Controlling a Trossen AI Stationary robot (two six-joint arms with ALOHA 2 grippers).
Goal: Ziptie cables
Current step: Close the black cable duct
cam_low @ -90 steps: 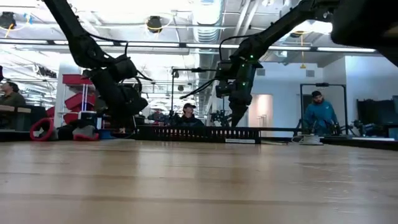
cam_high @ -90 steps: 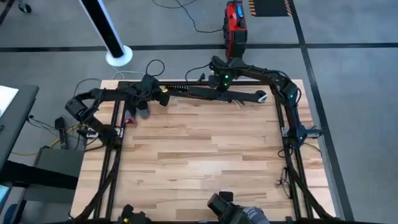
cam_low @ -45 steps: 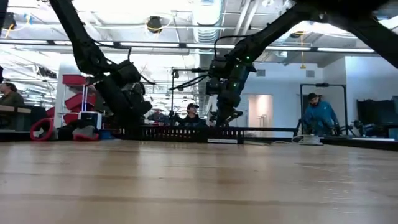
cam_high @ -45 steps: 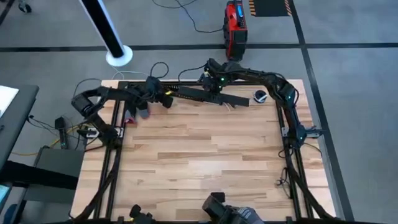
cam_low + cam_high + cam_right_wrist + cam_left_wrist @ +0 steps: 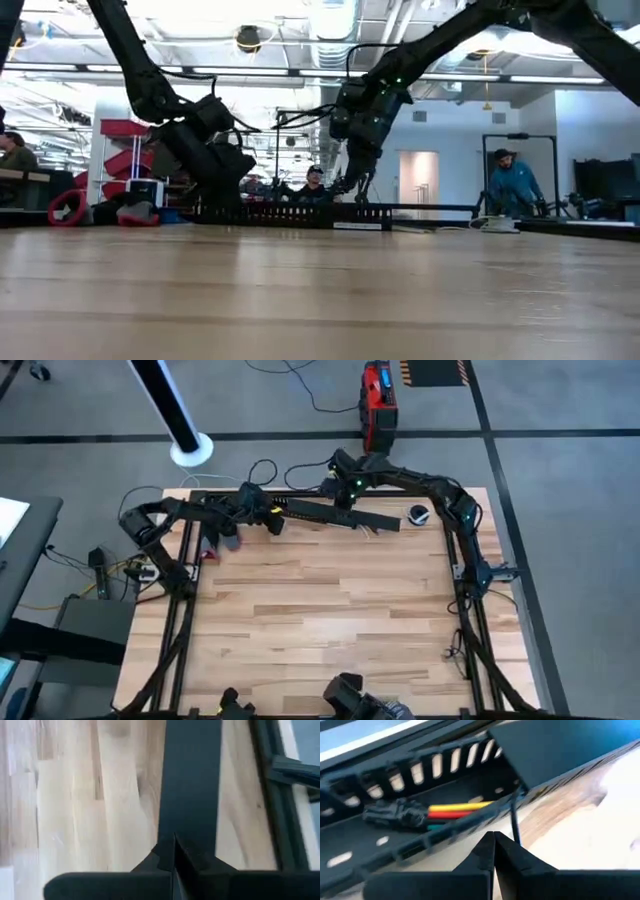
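At the table's [image 5: 320, 620] far edge, around twelve o'clock, both grippers work low. The left gripper [image 5: 494, 851], fingers clenched on nothing, points at the slotted channel [image 5: 420, 785], where red, yellow and green cables [image 5: 457, 810] lie inside. The right gripper [image 5: 173, 851], likewise pinched empty, hangs over the flat strip [image 5: 190, 785] at one o'clock. Risk: a closed tip pushing forward could shove the channel or snag the thin black wire [image 5: 515, 822], pulling cables out.
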